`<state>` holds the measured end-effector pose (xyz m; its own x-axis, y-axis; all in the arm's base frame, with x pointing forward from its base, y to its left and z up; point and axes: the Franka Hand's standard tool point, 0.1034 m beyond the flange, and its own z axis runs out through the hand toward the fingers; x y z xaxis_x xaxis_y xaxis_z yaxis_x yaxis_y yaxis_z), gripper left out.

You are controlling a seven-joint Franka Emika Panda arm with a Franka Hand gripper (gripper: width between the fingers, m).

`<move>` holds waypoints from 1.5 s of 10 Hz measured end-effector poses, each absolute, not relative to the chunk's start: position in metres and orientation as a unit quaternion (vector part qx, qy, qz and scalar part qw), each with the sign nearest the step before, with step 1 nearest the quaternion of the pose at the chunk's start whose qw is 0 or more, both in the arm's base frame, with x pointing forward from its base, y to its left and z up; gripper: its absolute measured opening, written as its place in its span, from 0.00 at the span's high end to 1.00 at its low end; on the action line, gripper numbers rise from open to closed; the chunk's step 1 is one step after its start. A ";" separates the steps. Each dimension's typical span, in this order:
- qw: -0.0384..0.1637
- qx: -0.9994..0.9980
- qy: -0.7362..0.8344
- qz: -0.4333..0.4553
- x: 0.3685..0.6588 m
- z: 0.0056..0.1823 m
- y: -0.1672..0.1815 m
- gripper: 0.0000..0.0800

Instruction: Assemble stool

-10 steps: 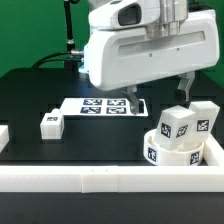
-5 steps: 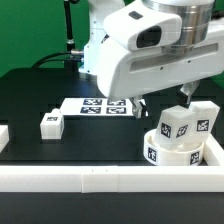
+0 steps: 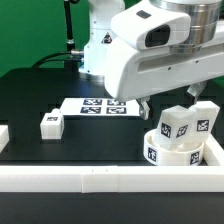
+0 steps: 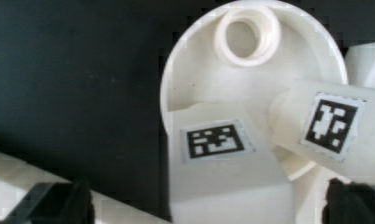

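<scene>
The stool's round white seat [image 3: 176, 152] lies at the exterior view's front right, against the white rail. One tagged leg [image 3: 180, 124] rests on top of it and a second leg [image 3: 206, 114] sits just behind. A third leg [image 3: 51, 123] lies alone on the black table at the left. My gripper [image 3: 168, 101] hangs open just above the seat and the legs on it, holding nothing. In the wrist view the seat [image 4: 210, 85] with its hole fills the middle of the picture, the leg [image 4: 335, 118] lies on it, and my gripper [image 4: 205, 206] straddles the seat's edge.
The marker board [image 3: 100, 105] lies flat at the table's middle back. A long white rail [image 3: 100, 180] runs along the front edge, with a short white piece [image 3: 3, 136] at the far left. The arm's bulky white body fills the upper right.
The arm has swung toward the exterior view's right and turned, bringing the gripper over the seat and legs. The jaws stay open. No part has moved.
</scene>
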<state>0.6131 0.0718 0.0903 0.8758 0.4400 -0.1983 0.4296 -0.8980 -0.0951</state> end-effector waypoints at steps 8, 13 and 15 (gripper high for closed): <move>0.015 -0.983 -0.149 0.104 0.613 0.085 0.071 0.58; -0.017 -0.978 0.191 0.087 0.609 0.084 0.082 0.58; -0.027 -0.948 0.307 0.076 0.609 0.085 0.097 0.58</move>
<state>0.6088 0.0967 0.0849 0.7998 -0.5863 -0.1286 -0.5781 -0.8101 0.0976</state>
